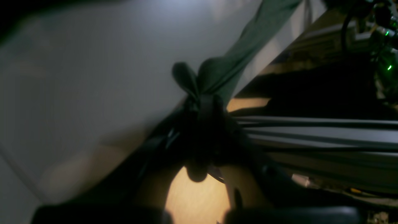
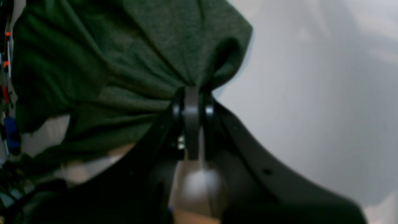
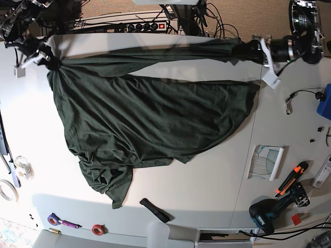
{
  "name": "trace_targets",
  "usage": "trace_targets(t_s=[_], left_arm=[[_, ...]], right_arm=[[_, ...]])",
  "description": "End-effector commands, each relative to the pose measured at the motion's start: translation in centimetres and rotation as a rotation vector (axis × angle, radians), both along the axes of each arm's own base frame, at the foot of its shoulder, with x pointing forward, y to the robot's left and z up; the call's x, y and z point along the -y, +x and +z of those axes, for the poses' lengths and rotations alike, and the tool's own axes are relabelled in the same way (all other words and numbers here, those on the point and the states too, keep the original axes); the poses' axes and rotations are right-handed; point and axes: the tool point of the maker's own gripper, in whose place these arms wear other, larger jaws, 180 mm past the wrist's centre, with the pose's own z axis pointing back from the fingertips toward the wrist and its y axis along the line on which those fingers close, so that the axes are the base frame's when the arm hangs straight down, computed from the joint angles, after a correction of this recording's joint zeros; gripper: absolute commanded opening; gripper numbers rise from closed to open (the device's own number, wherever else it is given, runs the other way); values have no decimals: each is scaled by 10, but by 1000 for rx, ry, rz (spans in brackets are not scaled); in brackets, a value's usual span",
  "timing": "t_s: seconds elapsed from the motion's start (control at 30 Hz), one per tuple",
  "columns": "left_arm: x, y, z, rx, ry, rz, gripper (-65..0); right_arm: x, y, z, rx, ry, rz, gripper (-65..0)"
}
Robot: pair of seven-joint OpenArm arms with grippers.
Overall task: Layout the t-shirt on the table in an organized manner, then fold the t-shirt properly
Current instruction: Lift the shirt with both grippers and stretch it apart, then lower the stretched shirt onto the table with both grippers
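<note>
the dark green t-shirt [image 3: 150, 119] lies on the white tabletop [image 3: 207, 181] and fills the middle of the base view. one edge of it is pulled into a tight line across the top, from 10 o'clock to 2 o'clock. the line is tight because a hand grips each end and the two hands are far apart. i think they hold it this way to pull the cloth flat, so the shirt can be laid out neat before any fold.

the right hand [image 3: 50, 63] is at 10 o'clock. in its wrist view, its two fingers are pressed together on a bunch of green cloth, and folds fan out from the pinch. the left hand [image 3: 247, 50] is at 2 o'clock. its wrist view is dark and blurry, but the fingers look squeezed on a small knot of cloth. a thin strip of shirt runs away from it toward 1 o'clock.

the rest of the shirt spreads down from that line like a sail and rests on the tabletop. it is not flat yet. down at 7 o'clock the cloth is piled in a wrinkled lump, and i can't tell which part of the shirt that is. a cordless drill [image 3: 269, 213] sits at 4 o'clock, well apart from the shirt.
</note>
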Motion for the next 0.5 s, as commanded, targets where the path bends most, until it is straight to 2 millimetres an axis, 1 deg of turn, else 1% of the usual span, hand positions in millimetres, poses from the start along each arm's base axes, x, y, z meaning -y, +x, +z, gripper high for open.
trace_targets(t_s=[0.0, 0.1, 0.2, 0.33, 0.47], left_arm=[[-7, 2, 9, 21, -8, 11, -650], [-10, -2, 16, 42, -50, 34, -650], [-16, -19, 13, 21, -24, 19, -650], [-21, -39, 13, -11, 12, -19, -650], [-16, -50, 20, -5, 23, -54, -650]], right_arm=[[11, -3, 7, -8, -35, 8, -650], [14, -11, 12, 7, -29, 15, -650], [18, -17, 21, 46, -17, 10, -650], [28, -28, 34, 86, -15, -20, -650], [41, -38, 50, 137, -19, -60, -650]])
